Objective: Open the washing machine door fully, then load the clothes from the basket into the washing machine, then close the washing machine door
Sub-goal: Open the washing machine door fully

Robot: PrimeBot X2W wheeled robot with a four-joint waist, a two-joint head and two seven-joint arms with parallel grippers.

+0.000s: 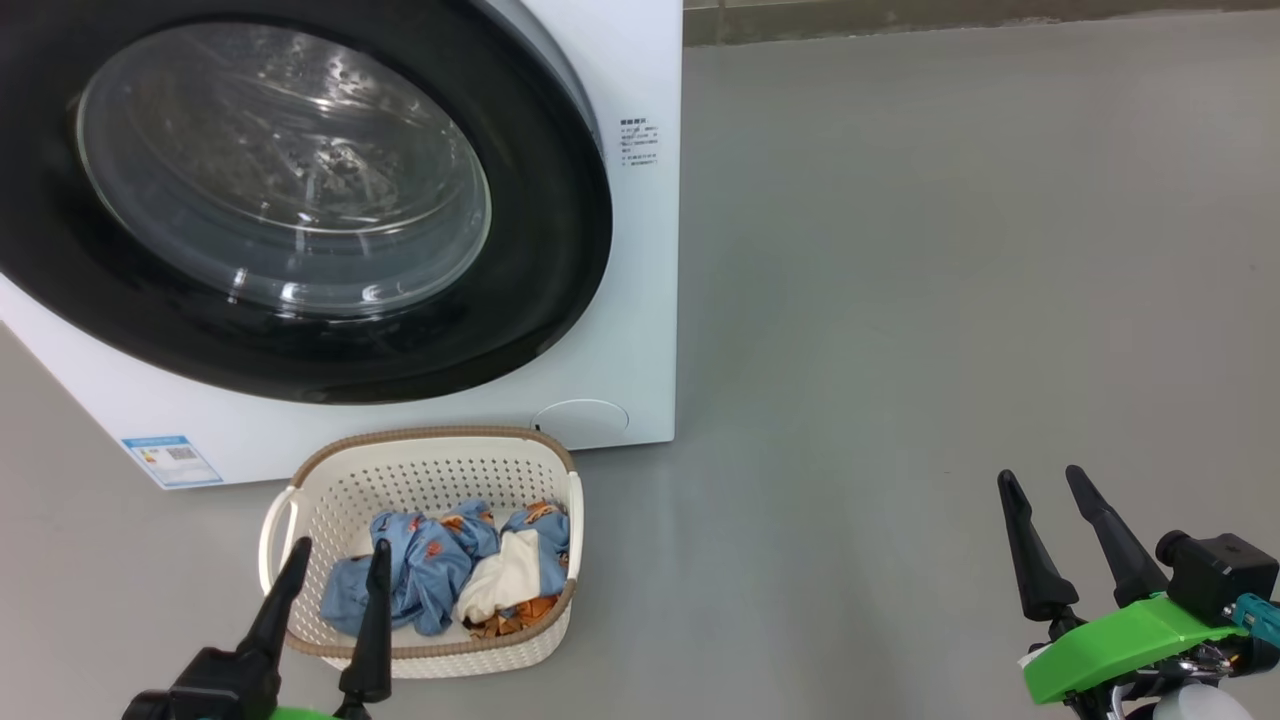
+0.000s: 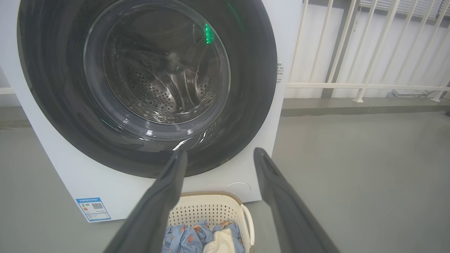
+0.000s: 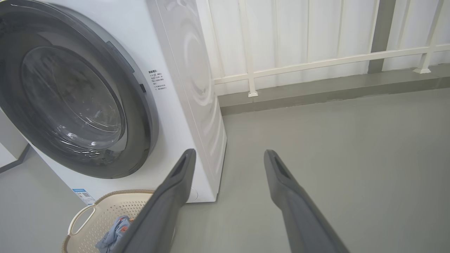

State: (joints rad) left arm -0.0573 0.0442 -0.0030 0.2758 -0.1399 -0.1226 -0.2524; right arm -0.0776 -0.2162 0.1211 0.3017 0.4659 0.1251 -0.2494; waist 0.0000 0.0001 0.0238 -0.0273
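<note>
**Door-opening step, not yet begun.** The washing machine door (image 1: 300,200) sits shut, flush in the front of the washing machine (image 1: 645,300). The basket (image 1: 430,437) stands on the floor just before the machine's lower front, below the door, with the clothes (image 1: 430,565) heaped inside. The left claw (image 1: 340,548) hangs spread and empty before the machine's lower front. The right claw (image 1: 1040,476), likewise spread and empty, is well off to the machine's right. Advised: hook a claw behind the grey lip (image 3: 121,59) on the door's right edge. Pull outward along the hinge arc, then swing the door fully wide, passing above the basket without knocking it.
</note>
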